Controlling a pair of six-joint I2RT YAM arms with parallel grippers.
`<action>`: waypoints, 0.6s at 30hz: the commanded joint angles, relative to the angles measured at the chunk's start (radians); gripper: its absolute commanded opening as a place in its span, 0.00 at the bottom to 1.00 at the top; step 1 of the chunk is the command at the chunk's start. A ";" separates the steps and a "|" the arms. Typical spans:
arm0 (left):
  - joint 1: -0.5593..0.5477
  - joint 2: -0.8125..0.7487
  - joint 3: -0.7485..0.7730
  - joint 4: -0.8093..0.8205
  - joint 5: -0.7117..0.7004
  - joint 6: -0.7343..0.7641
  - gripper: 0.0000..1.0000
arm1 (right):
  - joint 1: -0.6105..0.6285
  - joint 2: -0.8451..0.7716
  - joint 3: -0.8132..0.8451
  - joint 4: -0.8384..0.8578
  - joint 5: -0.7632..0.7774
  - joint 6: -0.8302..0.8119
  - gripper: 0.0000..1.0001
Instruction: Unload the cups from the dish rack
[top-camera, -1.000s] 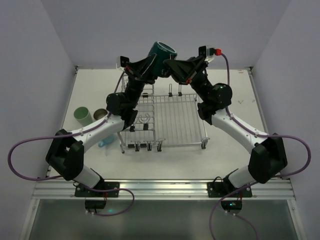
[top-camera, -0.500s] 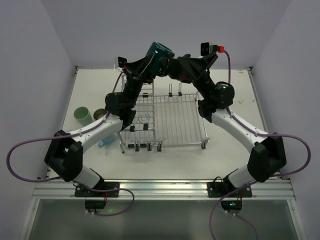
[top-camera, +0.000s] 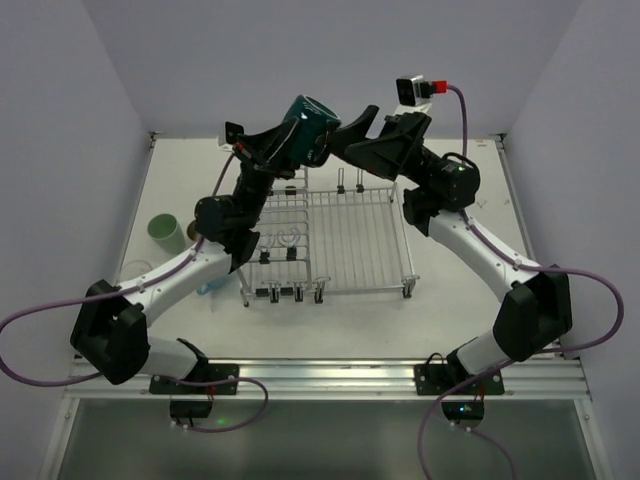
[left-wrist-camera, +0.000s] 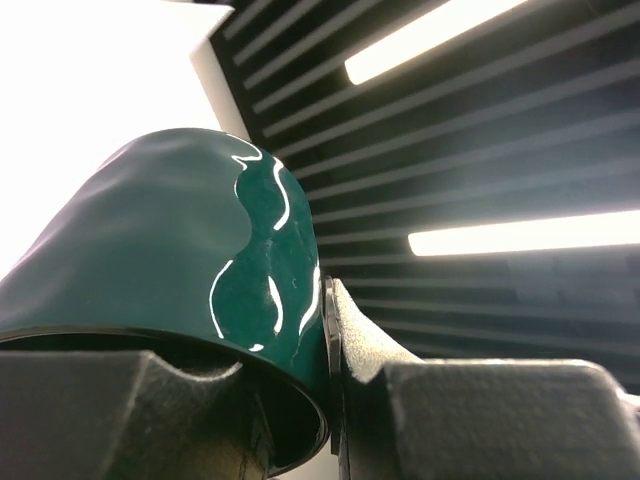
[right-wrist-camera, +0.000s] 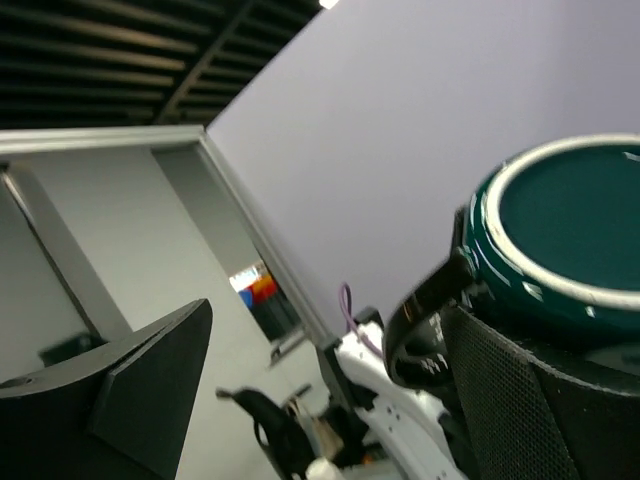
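Observation:
My left gripper (top-camera: 298, 140) is raised above the far edge of the dish rack (top-camera: 345, 240) and shut on the dark teal cup (top-camera: 307, 126). The left wrist view shows one finger inside the dark teal cup (left-wrist-camera: 190, 250) and the other finger (left-wrist-camera: 372, 345) pressed on its outer wall, so the left gripper (left-wrist-camera: 300, 360) pinches the rim. My right gripper (top-camera: 356, 128) stands open just right of the cup, with one finger still at its handle. Looking from the right wrist, the right gripper (right-wrist-camera: 320, 385) has nothing between its fingers, and the cup's base (right-wrist-camera: 570, 215) shows at the upper right.
A pale green cup (top-camera: 164, 230) lies on the table left of the rack. A bit of light-blue mug (top-camera: 205, 289) shows under my left arm. The rack's flat grid section (top-camera: 355, 235) holds nothing. Purple walls close in on three sides.
My right gripper has opened and let go of the teal cup. My left gripper keeps its hold and has carried the cup slightly left.

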 joint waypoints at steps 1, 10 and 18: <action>0.004 -0.096 0.022 0.323 0.061 -0.062 0.00 | -0.003 -0.047 0.029 0.235 -0.208 -0.097 0.99; 0.023 -0.093 0.072 0.220 0.125 -0.044 0.00 | -0.039 -0.212 -0.093 -0.032 -0.306 -0.300 0.99; 0.176 -0.137 0.120 -0.084 0.399 0.074 0.00 | -0.106 -0.483 -0.285 -0.642 -0.187 -0.671 0.99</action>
